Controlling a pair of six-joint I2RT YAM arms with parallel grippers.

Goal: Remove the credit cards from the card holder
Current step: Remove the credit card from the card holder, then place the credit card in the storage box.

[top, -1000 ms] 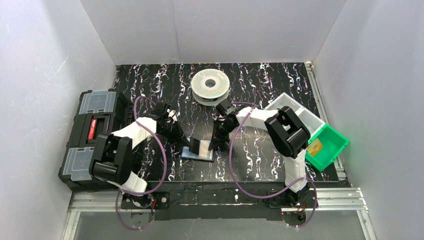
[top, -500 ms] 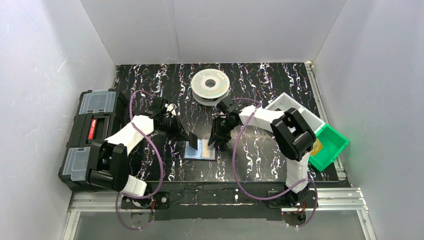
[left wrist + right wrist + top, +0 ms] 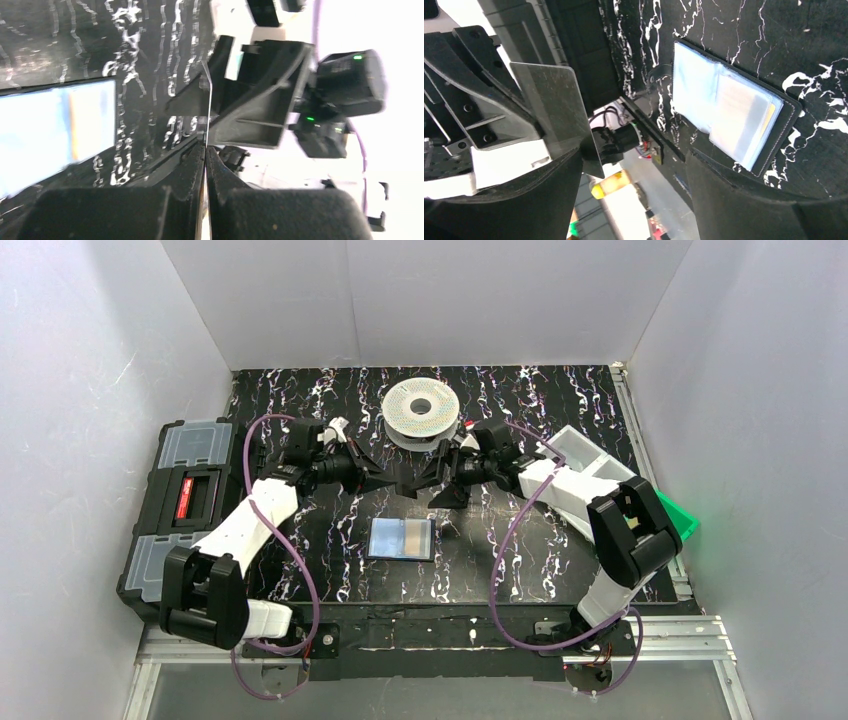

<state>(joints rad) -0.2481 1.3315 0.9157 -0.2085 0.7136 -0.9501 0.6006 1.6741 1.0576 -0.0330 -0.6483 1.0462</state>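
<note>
The table was found covered by a black mat point(image 3: 520, 400) streaked with white, and closed in by white walls point(image 3: 90, 360) on the left, far and right sides. An aluminium rail point(image 3: 450, 640) was noted along the near edge. A black toolbox point(image 3: 185, 510) was set against the left wall, a white spool point(image 3: 421, 410) at the far centre, and a white bin point(image 3: 578, 445) with a green bin point(image 3: 686, 520) at the right edge.

The card holder point(image 3: 401, 538) point(image 3: 729, 120) was found lying open and flat near the middle of the mat, its bluish-grey inside turned up. A yellowish card point(image 3: 418, 537) was seen in its right half. Bare mat was noted to the left and right of the holder and between it and the spool.

The 2 grippers were met tip to tip above the mat, just beyond the holder's far edge. The left gripper point(image 3: 385, 477) point(image 3: 205, 150) was clamped tight on 1 credit card point(image 3: 551, 107) point(image 3: 207, 100), held clear of the holder. The right gripper point(image 3: 432, 483) point(image 3: 639, 160) was spread wide, with nothing held and the credit card beside 1 finger.
</note>
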